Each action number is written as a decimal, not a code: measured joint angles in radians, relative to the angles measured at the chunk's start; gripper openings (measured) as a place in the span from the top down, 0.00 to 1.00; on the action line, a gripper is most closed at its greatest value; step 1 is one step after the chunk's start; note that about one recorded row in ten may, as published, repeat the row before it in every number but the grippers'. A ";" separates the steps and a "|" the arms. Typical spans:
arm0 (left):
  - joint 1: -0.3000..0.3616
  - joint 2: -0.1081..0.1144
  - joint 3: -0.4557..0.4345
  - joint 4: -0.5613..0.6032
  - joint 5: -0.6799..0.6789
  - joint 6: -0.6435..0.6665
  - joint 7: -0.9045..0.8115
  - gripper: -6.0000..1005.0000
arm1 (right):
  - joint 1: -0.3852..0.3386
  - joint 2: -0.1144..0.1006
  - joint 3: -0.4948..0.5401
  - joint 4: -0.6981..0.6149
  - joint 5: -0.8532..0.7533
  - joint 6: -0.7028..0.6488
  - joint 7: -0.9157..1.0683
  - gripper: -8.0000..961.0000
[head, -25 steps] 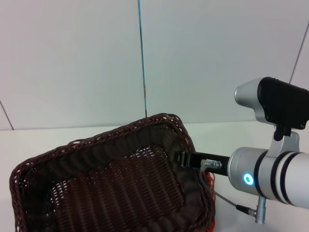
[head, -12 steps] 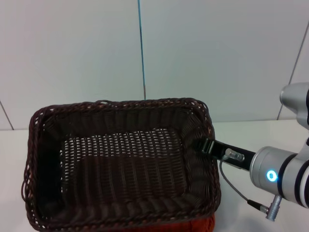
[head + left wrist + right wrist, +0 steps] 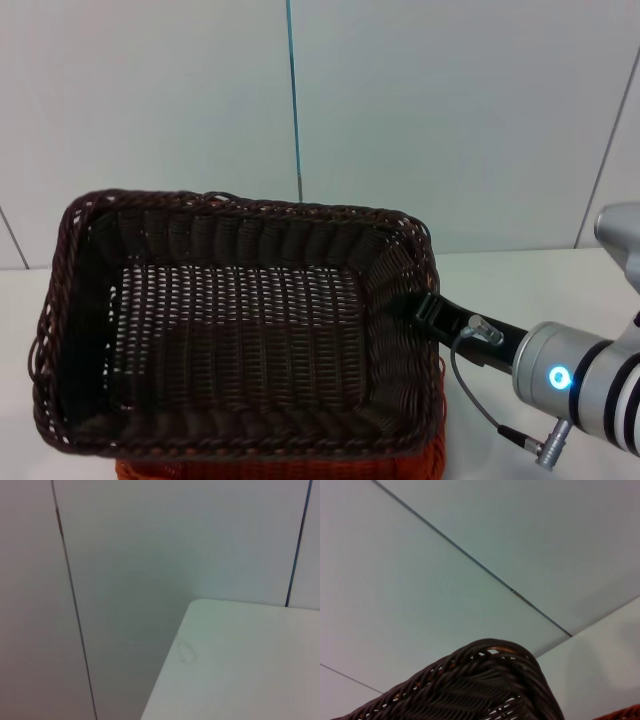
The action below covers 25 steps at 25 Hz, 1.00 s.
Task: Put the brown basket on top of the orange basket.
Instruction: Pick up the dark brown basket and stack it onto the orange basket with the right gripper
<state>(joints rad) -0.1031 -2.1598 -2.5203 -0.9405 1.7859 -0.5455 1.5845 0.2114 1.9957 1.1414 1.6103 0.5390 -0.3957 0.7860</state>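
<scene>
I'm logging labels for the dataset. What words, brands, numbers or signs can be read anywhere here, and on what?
None: no text shows in any view.
Brown basket: plain wicker, no label.
Orange basket: only a bare strip shows, no label.
Right arm: a glowing blue ring light, no writing.
Table and wall: blank.

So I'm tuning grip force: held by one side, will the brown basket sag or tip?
Probably stiff: the brown basket keeps its shape with the right tool holding one rim. Likely light, being open weave. It may rock if released, sitting over the orange basket.
</scene>
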 joint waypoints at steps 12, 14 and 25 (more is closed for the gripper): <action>-0.002 0.000 0.000 0.000 0.000 0.001 0.000 0.15 | -0.034 0.023 -0.003 -0.064 -0.005 0.042 0.002 0.85; -0.002 0.000 0.000 0.000 0.000 0.001 0.000 0.15 | -0.036 0.026 -0.006 -0.078 -0.011 0.046 0.002 0.85; -0.007 0.000 0.000 0.000 -0.001 0.001 0.001 0.15 | -0.026 0.076 -0.032 -0.149 -0.136 0.055 0.005 0.85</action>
<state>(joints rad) -0.1101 -2.1598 -2.5203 -0.9403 1.7854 -0.5444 1.5854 0.1850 2.0722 1.1093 1.4615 0.4027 -0.3407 0.7906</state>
